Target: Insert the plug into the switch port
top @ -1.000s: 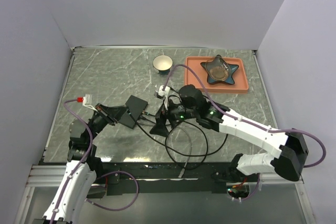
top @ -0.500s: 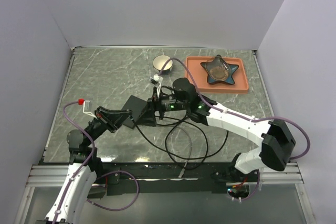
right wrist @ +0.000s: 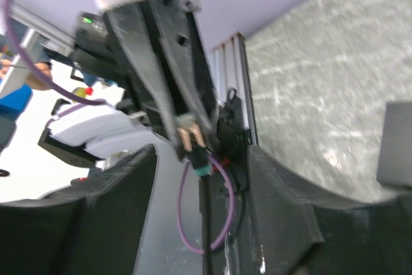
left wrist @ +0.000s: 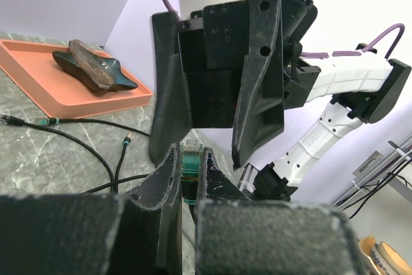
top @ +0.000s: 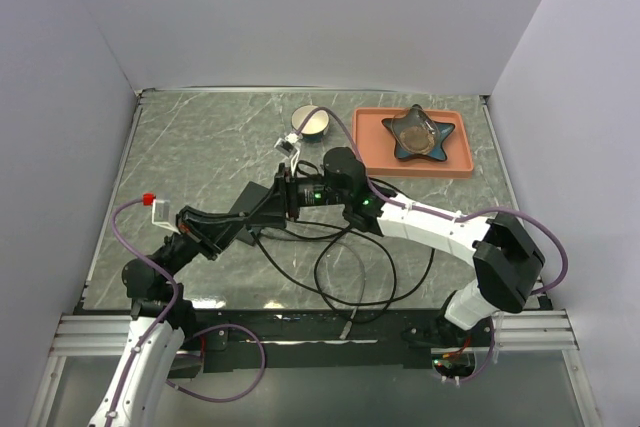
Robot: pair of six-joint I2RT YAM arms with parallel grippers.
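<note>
My left gripper (left wrist: 190, 154) is shut on a green-booted network plug (left wrist: 191, 170), whose clear tip sticks out past the fingertips. In the top view this gripper's fingertips are over the black switch box (top: 257, 209) on the table. My right gripper (top: 279, 197) hovers over the switch, facing the left gripper, jaws part open and empty. Its fingers (left wrist: 257, 82) fill the left wrist view. In the right wrist view the plug (right wrist: 195, 141) shows between my open right fingers (right wrist: 283, 210). I cannot see the switch's ports.
A black cable (top: 340, 267) loops over the table's near middle; loose cable ends (left wrist: 127, 138) lie on the marble. An orange tray (top: 455, 162) with a dark star-shaped dish (top: 418, 133) and a small bowl (top: 310, 122) stand at the back. Walls enclose the table.
My right gripper has shifted a little left and back over the switch, facing the left gripper. The left gripper has risen a little with the plug.
</note>
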